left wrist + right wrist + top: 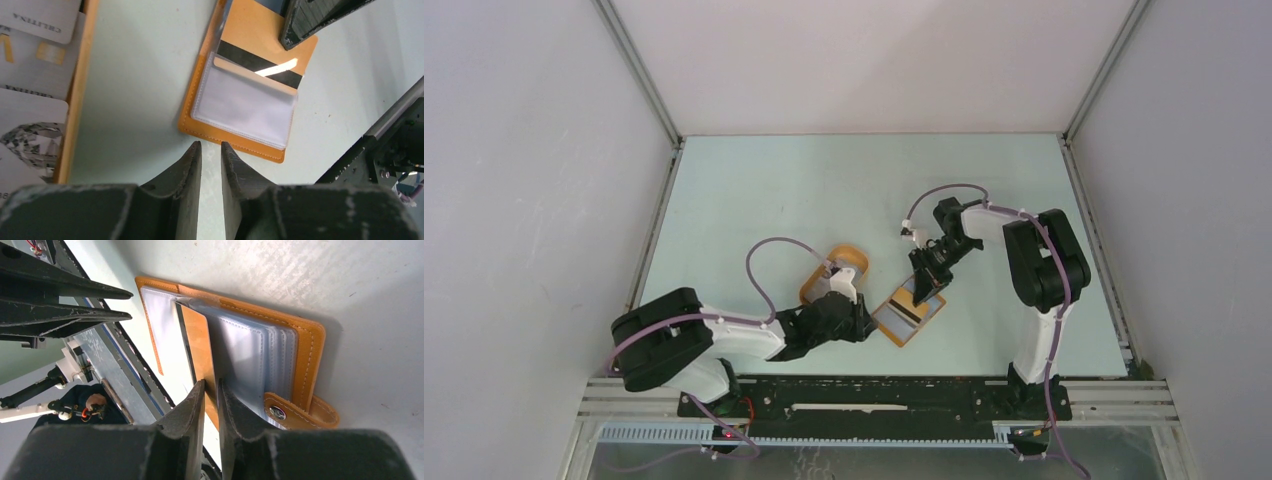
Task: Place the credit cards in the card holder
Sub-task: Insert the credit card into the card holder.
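Your table [754, 190] holds a tray [77, 100] of spare cards [30, 75]. The open wallet [904, 322] lies just beside it, one striped card [260, 62] half in a sleeve. Your left gripper [211, 146] is narrow and empty. Your right gripper [210, 383] is narrow too, but you cannot tell if it grips anything.

- Top view — high above the near edge of the bench [754, 190], looking down over all of it.
- Wrist views — close, low, facing each other across the wallet [245, 107], which all three share.

Pale table [774, 190] with card holder [902, 322], tray [816, 285]
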Controlling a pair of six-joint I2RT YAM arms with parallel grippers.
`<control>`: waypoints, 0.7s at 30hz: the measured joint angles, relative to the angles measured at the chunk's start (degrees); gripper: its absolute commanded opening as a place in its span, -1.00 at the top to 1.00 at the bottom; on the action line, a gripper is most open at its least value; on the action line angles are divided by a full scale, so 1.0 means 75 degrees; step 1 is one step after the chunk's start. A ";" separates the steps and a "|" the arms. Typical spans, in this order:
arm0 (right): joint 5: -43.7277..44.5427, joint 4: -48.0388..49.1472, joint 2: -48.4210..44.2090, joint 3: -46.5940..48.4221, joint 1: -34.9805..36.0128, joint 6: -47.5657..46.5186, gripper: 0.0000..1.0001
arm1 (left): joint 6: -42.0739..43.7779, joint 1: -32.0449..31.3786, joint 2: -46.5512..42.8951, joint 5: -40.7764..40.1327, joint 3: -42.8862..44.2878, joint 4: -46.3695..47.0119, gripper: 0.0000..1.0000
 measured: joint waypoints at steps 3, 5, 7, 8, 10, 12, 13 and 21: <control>0.0055 0.0006 -0.0026 0.0000 0.0064 0.0000 0.53 | -0.0041 -0.0119 0.0012 0.0006 -0.0003 -0.0015 0.50; 0.0079 0.0006 -0.0032 0.0000 0.0105 0.0000 0.53 | -0.0058 -0.0172 0.0067 0.0015 -0.0003 0.0009 0.51; 0.0111 0.0006 -0.0044 0.0000 0.0134 0.0000 0.53 | -0.0061 -0.0204 0.0169 0.0035 -0.0003 0.0012 0.51; 0.0134 0.0006 -0.0055 0.0000 0.0152 0.0000 0.53 | -0.0105 -0.0221 0.0233 0.0044 -0.0003 0.0064 0.51; 0.0192 0.0006 -0.0090 0.0000 0.0192 0.0000 0.52 | -0.0122 -0.0221 0.0297 0.0064 0.0012 0.0140 0.51; 0.0248 0.0015 -0.0117 0.0000 0.0239 -0.0003 0.52 | -0.0131 -0.0221 0.0350 0.0076 0.0012 0.0233 0.51; 0.0259 0.0020 -0.0122 0.0000 0.0268 -0.0003 0.52 | -0.0149 -0.0221 0.0373 0.0082 0.0012 0.0271 0.51; 0.0332 0.0009 -0.0143 0.0000 0.0405 -0.0015 0.47 | -0.0181 -0.0224 0.0484 0.0146 0.0012 0.0469 0.51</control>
